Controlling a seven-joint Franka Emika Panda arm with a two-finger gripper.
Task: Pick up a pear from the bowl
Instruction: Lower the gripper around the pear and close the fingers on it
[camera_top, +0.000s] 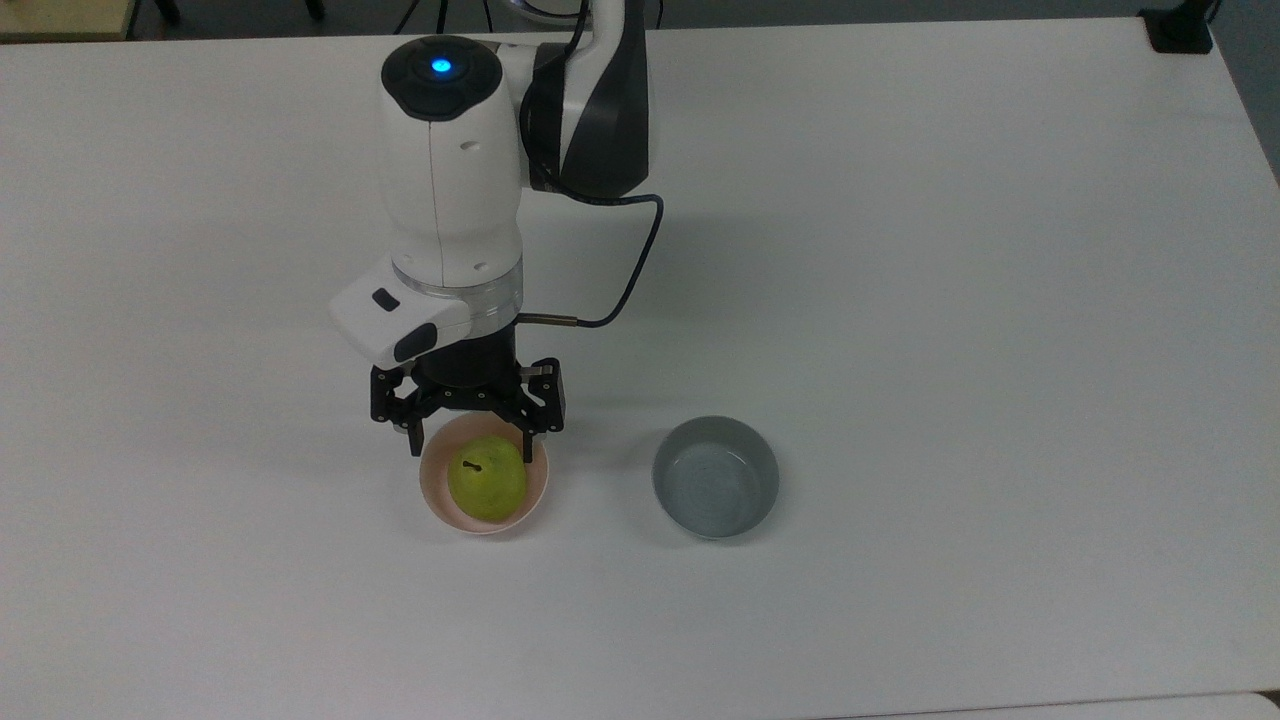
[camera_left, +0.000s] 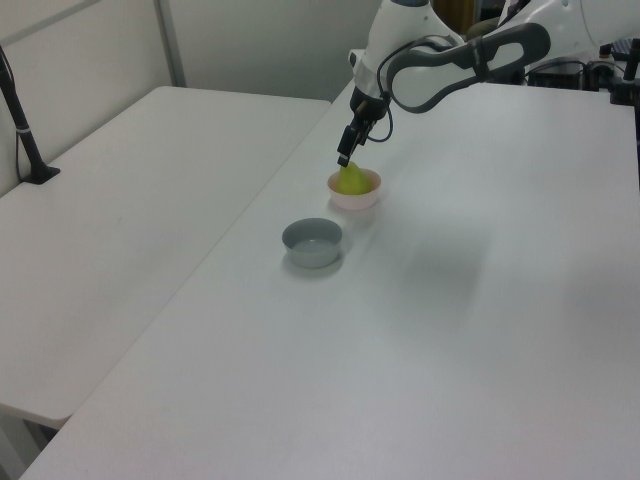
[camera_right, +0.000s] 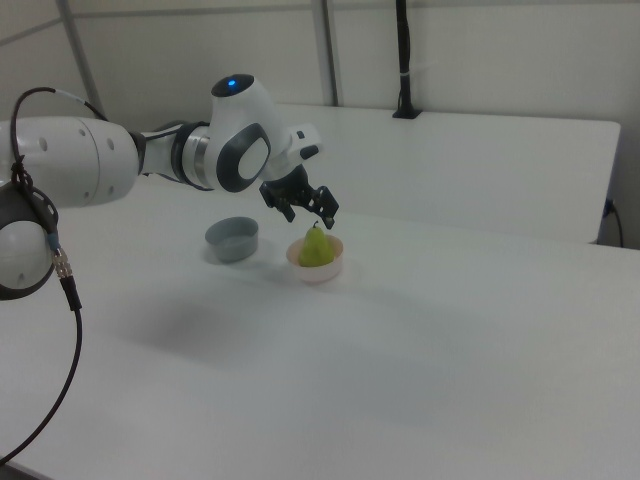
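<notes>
With the pear (camera_top: 487, 477) upright in the pink bowl (camera_top: 436, 496) and the gripper (camera_top: 470, 441) spread wide just above it, best to centre over the stem, drop straight down clear of the rim, then close gently.

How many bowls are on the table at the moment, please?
2: the pink bowl with the pear under the gripper, and the grey bowl beside it on the top view's right.

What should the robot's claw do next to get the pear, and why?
Probably lower straight down a little. The gripper hangs open above the pear, which sits upright in the pink bowl, and its fingers are above the fruit in the right view, not yet around it.
</notes>
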